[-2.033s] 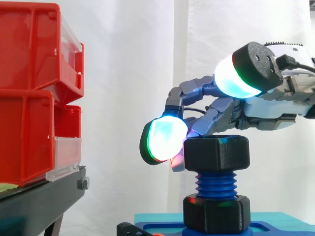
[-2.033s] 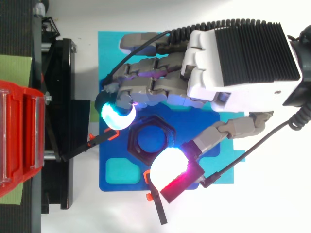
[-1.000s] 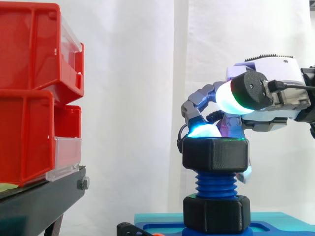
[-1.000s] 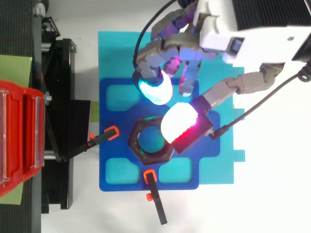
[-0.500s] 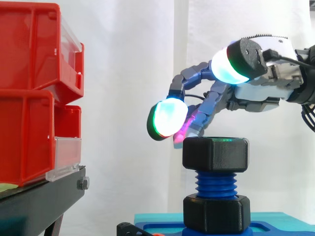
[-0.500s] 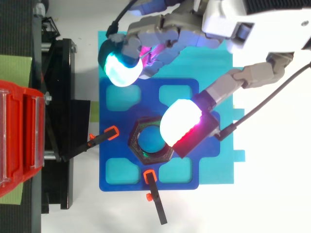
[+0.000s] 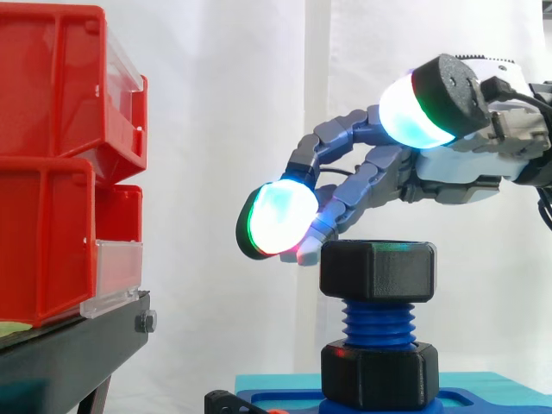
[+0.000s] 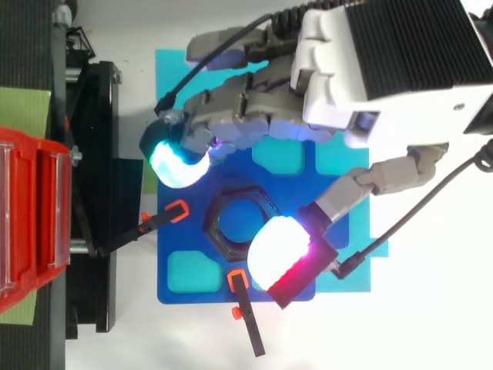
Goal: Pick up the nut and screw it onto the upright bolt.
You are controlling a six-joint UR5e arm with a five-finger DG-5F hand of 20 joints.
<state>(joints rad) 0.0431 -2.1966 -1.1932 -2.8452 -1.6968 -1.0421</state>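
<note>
White curtain for a backdrop, with red bins (image 7: 52, 233) stacked on a black stand (image 7: 69, 345) at 9 o'clock in the side view. At 5 o'clock there, a black hex nut (image 7: 378, 271) seated on top of the upright blue bolt (image 7: 378, 323), several threads bare beneath it down to a second black collar (image 7: 378, 375) at the foot, so likely only started, not run down. Bolt held vertical by a blue fixture plate (image 8: 192, 295) lying on a teal mat (image 8: 354, 287). Hand (image 7: 466, 172) poised above the nut, spread wide and gripping nothing: one glowing fingertip (image 8: 177, 162) off the nut's 10 o'clock corner, thumb pad (image 8: 279, 253) over its 5 o'clock edge and, from the side, well above it. Probably opened to straddle opposite flats for a turning grip. Contact between the lowest finger and the nut's upper rim impossible to tell. Next: close on the flats and twist, keeping the nut level to avoid cross-threading.
</note>
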